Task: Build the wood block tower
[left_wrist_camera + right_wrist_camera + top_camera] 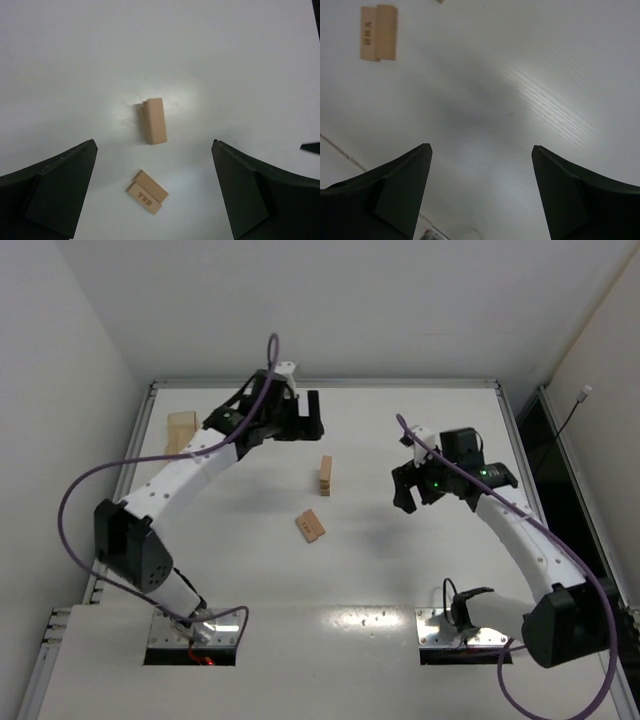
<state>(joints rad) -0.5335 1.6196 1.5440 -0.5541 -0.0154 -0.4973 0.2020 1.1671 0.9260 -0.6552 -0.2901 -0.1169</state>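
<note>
my left gripper [299,426] hangs with its jaws wide apart over the far part of the tabletop [460,420], left of the middle. my right gripper [408,496] is a little less wide apart, nearer the right edge, and holds nothing. the wood block tower [325,475] stands about mid-tabletop between the two, slim and narrow-footed. a loose pair of wood blocks [310,526] lies side by side just nearer the near edge.

the main risk, as i judge it, is the tower's thin footing. a finger brushing its side on the way to the loose pair, or a block set down off-centre or released while pressing sideways, could tip it. the pair lying flush together is another. closing on one may drag the other, or i may lift both and drop one.

a pale wooden box [182,430] sits near the far-left corner, partly behind my left arm. i cannot tell what is in it.
</note>
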